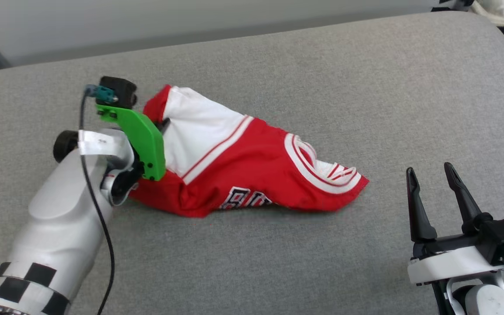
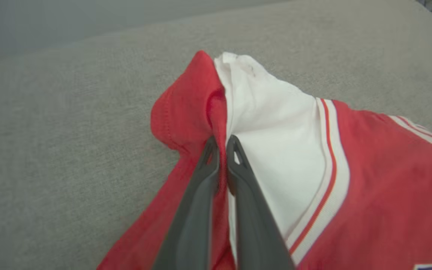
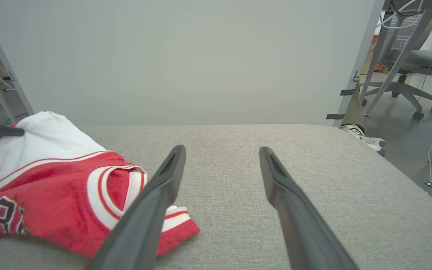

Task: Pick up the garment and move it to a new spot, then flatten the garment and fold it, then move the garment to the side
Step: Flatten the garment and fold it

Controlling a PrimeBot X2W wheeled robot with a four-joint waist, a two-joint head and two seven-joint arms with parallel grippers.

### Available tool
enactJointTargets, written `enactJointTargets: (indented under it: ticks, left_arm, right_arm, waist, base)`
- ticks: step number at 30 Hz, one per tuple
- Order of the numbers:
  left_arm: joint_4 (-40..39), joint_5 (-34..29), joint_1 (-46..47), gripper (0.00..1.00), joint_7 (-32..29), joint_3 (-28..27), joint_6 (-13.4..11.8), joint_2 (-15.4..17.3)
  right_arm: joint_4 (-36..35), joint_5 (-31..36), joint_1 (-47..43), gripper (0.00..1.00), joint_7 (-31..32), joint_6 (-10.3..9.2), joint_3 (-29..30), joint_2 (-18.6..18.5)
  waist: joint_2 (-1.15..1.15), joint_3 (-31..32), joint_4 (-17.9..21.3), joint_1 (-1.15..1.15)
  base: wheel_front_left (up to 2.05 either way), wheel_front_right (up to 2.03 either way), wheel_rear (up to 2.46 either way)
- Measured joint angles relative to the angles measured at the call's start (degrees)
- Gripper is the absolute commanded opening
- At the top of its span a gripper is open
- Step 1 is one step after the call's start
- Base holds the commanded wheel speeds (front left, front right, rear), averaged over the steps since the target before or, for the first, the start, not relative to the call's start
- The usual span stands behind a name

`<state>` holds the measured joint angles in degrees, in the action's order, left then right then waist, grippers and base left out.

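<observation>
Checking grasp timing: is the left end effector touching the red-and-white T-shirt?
Touching. Left wrist view: the left end effector pinches a fold of the red-and-white T-shirt.

- The garment carries black characters with white outlines on its red front, just below and to the left of the striped neck trim in the head view. A fold cuts off their lower part, so they could be "80" or "BU".
- In the right wrist view the characters lie left of the neck trim. The first looks like an "R", and a crease cuts the next.
</observation>
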<state>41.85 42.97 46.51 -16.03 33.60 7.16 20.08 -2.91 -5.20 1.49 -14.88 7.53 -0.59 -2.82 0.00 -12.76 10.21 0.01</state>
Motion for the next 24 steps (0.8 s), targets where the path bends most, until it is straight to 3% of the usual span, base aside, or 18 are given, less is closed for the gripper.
enactJointTargets:
  ticks: [6, 14, 20, 24]
  left_arm:
    - [-3.22, 0.25, 1.72, 0.0, 9.89, -4.77, -1.71, 3.18]
    - [-15.46, -5.12, 6.38, 0.0, 20.26, -5.75, -7.38, 3.66]
    - [-24.18, -9.44, 4.88, 0.0, 17.07, 0.64, -10.68, 0.85]
    - [-27.39, -9.34, -3.27, 0.0, 16.14, 5.05, -12.96, -3.38]
  right_arm:
    - [0.19, 0.35, -1.69, 1.0, 0.0, 0.0, 0.67, 0.0]
    - [0.36, 0.33, -2.86, 1.0, 0.0, 0.0, 0.67, 0.01]
    - [0.35, -0.04, -3.21, 1.0, 0.01, 0.0, 0.79, 0.01]
    - [0.29, -0.64, -3.25, 1.0, 0.0, 0.0, 0.92, 0.01]
  waist:
    - [0.0, 3.35, -1.99, 0.0]
    - [0.0, 7.06, -5.17, 0.0]
    - [0.0, 8.37, -7.03, 0.0]
    - [0.0, 8.4, -7.02, -0.01]
  base:
    - [0.0, 0.0, 0.0]
    - [0.0, 0.0, 0.0]
    - [0.0, 0.0, 0.0]
    - [0.0, 0.0, 0.0]
